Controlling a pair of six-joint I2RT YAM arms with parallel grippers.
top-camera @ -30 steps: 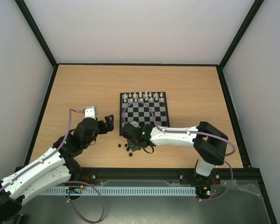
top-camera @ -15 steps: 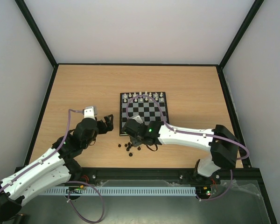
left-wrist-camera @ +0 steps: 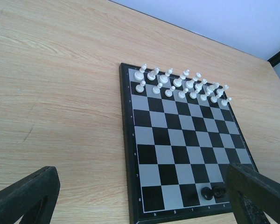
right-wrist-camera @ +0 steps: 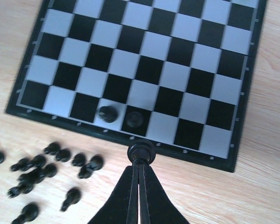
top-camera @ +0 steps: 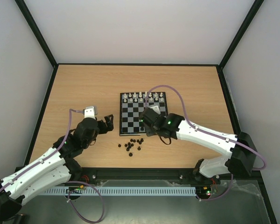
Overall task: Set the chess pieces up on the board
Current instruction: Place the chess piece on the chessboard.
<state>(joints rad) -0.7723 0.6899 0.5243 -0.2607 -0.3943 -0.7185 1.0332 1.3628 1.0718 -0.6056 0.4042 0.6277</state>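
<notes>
right hand (top-camera: pixel 146 129) has swung from the loose chess pieces (top-camera: pixel 133 144) on the worktop (top-camera: pixel 84 88) to the near edge of the board (top-camera: pixel 130 122); left hand (top-camera: pixel 110 124) sits just left of the board, jaws spread wide

left wrist view: its fingers (left-wrist-camera: pixel 28 193) stand far apart; white pieces (left-wrist-camera: pixel 182 86) fill the far two rows, two black pieces (left-wrist-camera: pixel 212 192) sit in the near row

right wrist view: the right hand is pinched closed on a black piece (right-wrist-camera: pixel 141 150) over the board's near border

The pale wooden bench (top-camera: pixel 84 84) carries the board (top-camera: pixel 129 122), lying flat about its middle, and a loose scatter of black chess pieces (top-camera: pixel 132 145) on bare wood just beside the board's near left corner.
</notes>
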